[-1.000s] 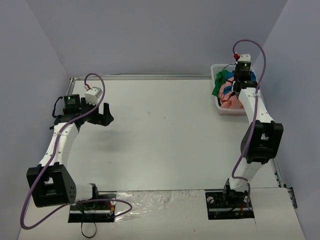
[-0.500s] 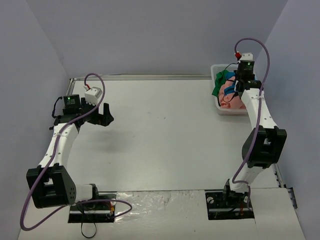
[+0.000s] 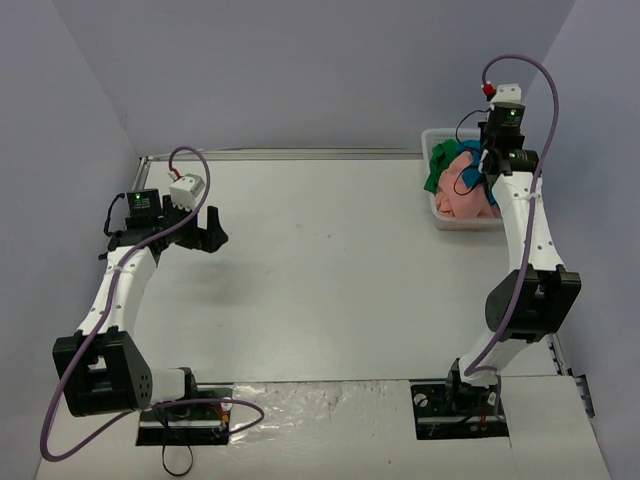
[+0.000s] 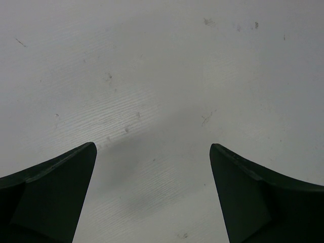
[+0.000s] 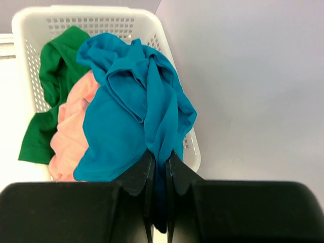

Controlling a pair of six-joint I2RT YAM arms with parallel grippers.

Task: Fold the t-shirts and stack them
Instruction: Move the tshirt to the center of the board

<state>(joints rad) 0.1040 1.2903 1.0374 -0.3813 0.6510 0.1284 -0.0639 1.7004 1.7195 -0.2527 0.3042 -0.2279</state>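
The teal-blue t-shirt (image 5: 132, 106) is clamped in the right claw (image 5: 159, 158) over the white basket (image 5: 31, 23), where the pink t-shirt (image 5: 68, 132) and green t-shirt (image 5: 58, 56) are heaped. The left claw (image 4: 152, 148) is spread wide above the bench (image 4: 152, 61).

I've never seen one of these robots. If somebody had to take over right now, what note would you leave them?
Grippers: the right gripper is shut on a fold of the teal-blue t-shirt, over the white basket at the far right of the table. The left gripper is open and holds nothing, above bare table on the left.
Shirts: the pink t-shirt and the green t-shirt lie in the basket beneath the teal-blue one. No red one shows.
Done: nothing folded or stacked.
Left: bring each shirt out, fold it, stack them.
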